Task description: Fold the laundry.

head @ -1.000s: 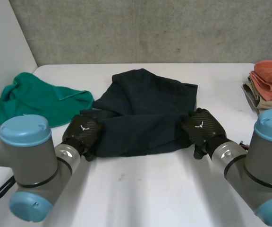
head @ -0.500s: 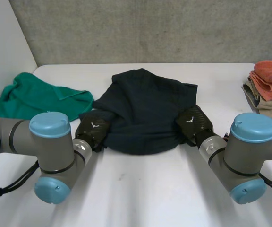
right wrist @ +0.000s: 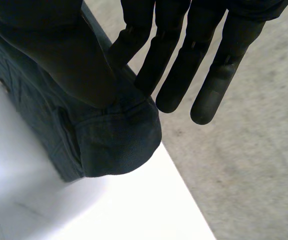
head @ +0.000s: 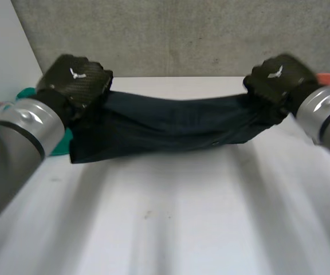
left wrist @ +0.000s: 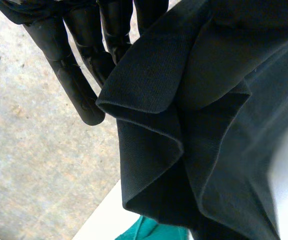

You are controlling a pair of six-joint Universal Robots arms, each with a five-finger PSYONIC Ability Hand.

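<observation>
Both hands are up off the counter point(head: 182, 217) with the dark cloth point(head: 165, 123) stretched between them like a sagging band, clear of the surface. Left hand point(head: 76, 80) has one end and right hand point(head: 279, 75) the other. In the left wrist view the fingers point(left wrist: 71, 75) are pretty straight, with the cloth pinched at the thumb side and hanging in folds. It's the same on the right: straight fingers point(right wrist: 184, 75), with a bunched end clamped beside them. A green cloth point(left wrist: 154, 232) lies below the left end.
</observation>
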